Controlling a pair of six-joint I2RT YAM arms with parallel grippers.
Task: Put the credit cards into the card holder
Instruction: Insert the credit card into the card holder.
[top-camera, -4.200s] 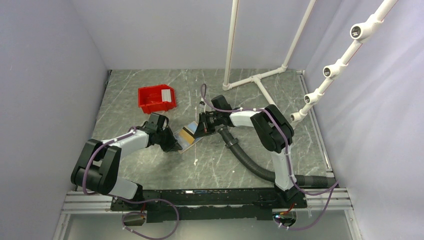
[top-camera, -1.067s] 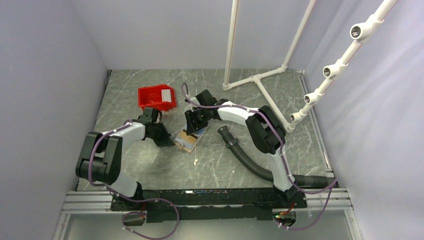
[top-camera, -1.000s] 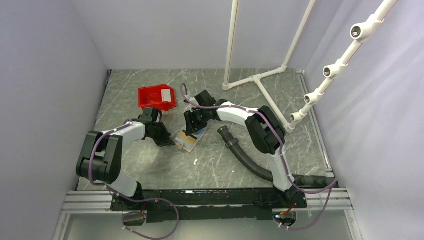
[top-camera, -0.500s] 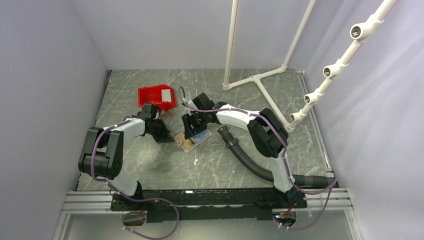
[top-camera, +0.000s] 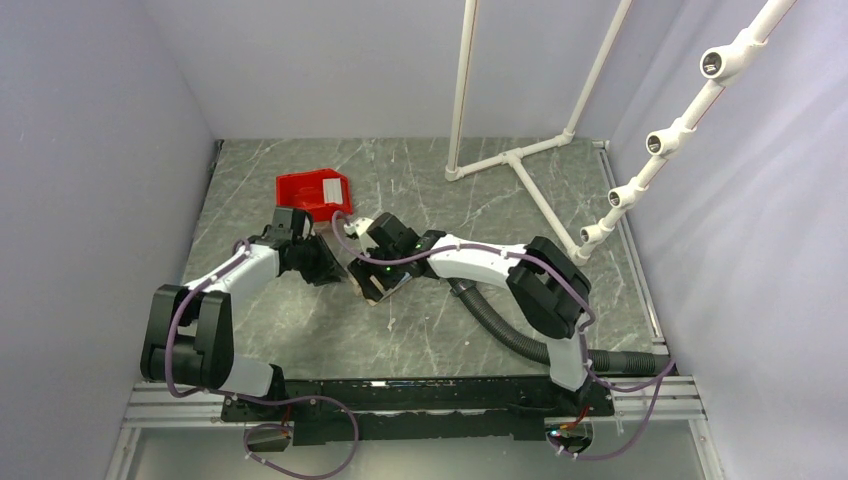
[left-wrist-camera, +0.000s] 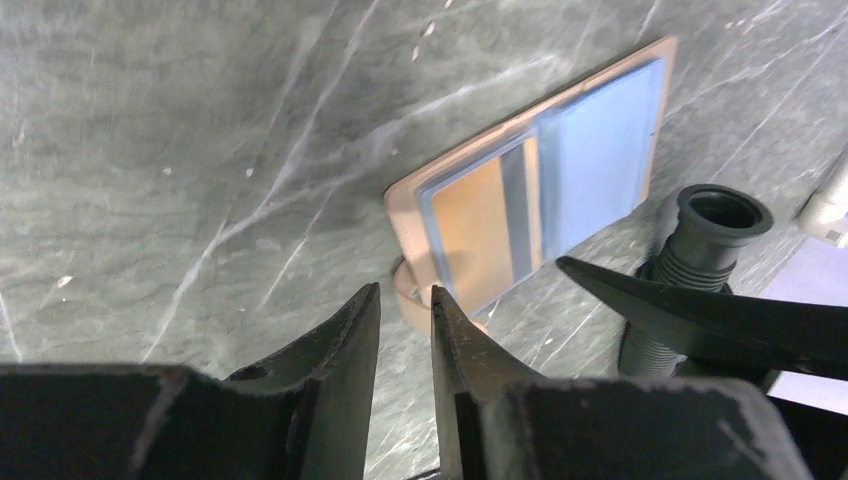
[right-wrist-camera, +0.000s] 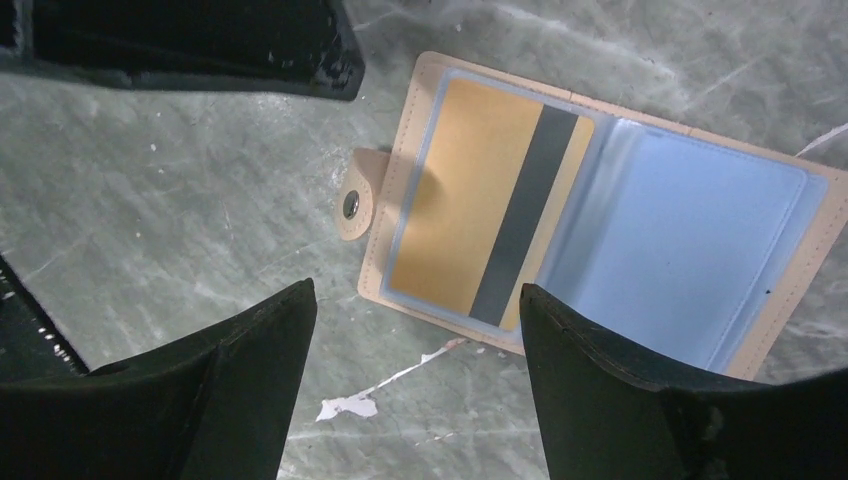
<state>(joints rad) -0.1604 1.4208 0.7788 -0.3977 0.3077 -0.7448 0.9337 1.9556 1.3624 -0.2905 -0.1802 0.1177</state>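
**Open holder may be dragged or flipped while a card is possibly not yet in**

The left end effector (left-wrist-camera: 405, 292) stands low over the counter (right-wrist-camera: 150, 180). Its fingers are only a little apart and I see nothing between them. The tips are just beside the snap tab of the card holder (right-wrist-camera: 352, 180). If they close here and pull, they could catch the tab and drag or fold the holder, and a card could slide out.

Behind it is the red bin (top-camera: 313, 193) with a whitish flat piece inside. This is possibly another card, but it is too small to tell. If so, reaching for it means crossing over the holder, and an arm could knock it.

The holder lies opened flat in the middle of the counter. The gold card (right-wrist-camera: 470, 190) is in one clear pocket and the other is empty.

The right end effector (right-wrist-camera: 415, 300) hangs above the holder with the fingers wide apart, holding nothing. If it comes down, a finger could press on a pocket and push the holder sideways.

The black hose (left-wrist-camera: 715, 215) ends near the far side of the holder, so a shifted holder could catch on it.
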